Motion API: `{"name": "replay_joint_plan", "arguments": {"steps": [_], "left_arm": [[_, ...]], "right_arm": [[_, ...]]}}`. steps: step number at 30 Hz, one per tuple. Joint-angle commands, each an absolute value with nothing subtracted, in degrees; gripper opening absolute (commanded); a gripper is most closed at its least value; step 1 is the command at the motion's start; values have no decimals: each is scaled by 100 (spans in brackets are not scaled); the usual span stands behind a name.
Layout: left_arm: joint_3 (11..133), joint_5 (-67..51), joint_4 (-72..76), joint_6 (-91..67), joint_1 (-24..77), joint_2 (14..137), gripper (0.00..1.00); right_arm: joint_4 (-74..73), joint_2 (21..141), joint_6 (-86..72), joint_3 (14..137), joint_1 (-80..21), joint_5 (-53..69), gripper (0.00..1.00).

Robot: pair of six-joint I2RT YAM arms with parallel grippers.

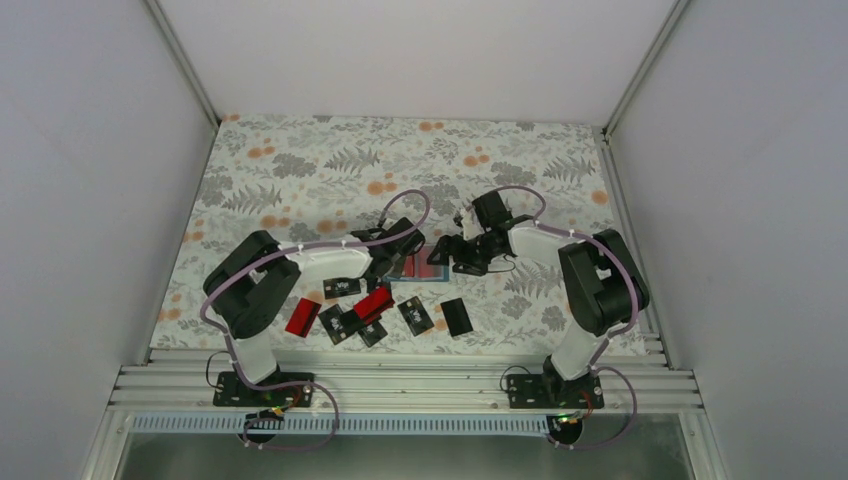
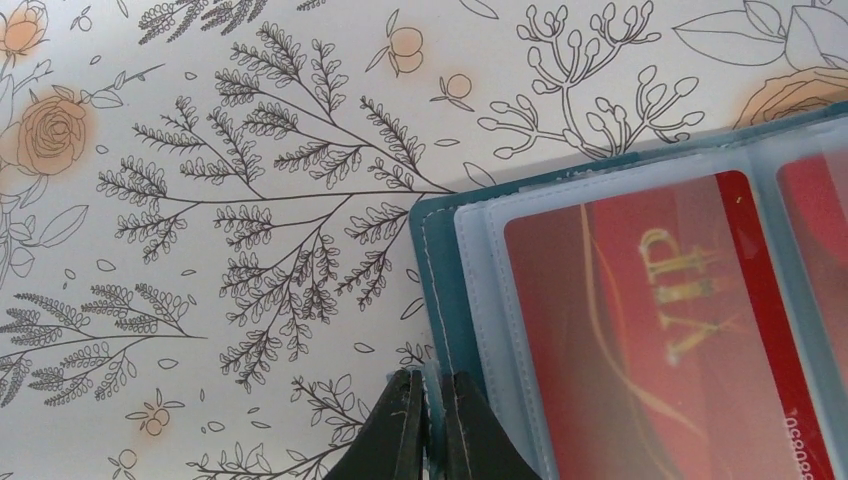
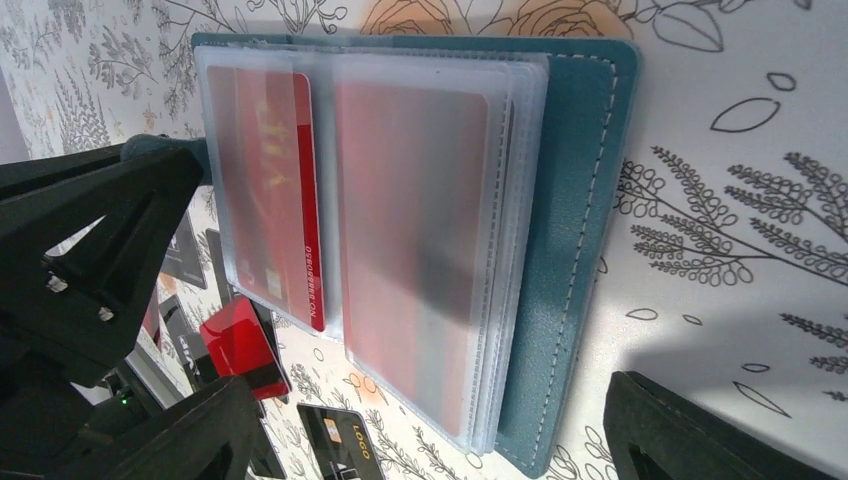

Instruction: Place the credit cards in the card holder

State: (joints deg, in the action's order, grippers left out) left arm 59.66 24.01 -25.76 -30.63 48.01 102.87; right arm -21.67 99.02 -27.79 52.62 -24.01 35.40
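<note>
Two credit cards [image 3: 265, 190] already sleeved in card holder [image 3: 570, 250], lying open on table [image 1: 300, 160] between arms. Left gripper [image 2: 432, 430] pinched shut on teal cover [image 2: 478, 300] edge; right gripper [image 1: 452, 255] wide, empty, above. Likely step: bracing holder. Next: fetch loose card [image 1: 373, 303], align with free pocket.

Left hand [image 2: 432, 385] pinched closed; right hand [image 3: 425, 400] spread wide.

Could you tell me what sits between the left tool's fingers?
A pinched teal cover edge of the card holder, shown in the left wrist view.
</note>
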Motion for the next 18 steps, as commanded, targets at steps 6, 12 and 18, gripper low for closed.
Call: {"name": "replay_joint_plan", "arguments": {"steps": [6,12,18], "left_arm": [[5664,2270,-1967,-3076,4799,10207,2],[5611,2038,-1782,-3044,4790,10305,2],[5537,1900,-1734,-3074,4790,10305,2]], "right_arm": [[-1954,10209,-2789,5293,-2373,3797,89],[-1841,10252,-2848,5358,-2364,4380,88],[-1907,10105,-2897,5456,-2364,4560,86]]}}
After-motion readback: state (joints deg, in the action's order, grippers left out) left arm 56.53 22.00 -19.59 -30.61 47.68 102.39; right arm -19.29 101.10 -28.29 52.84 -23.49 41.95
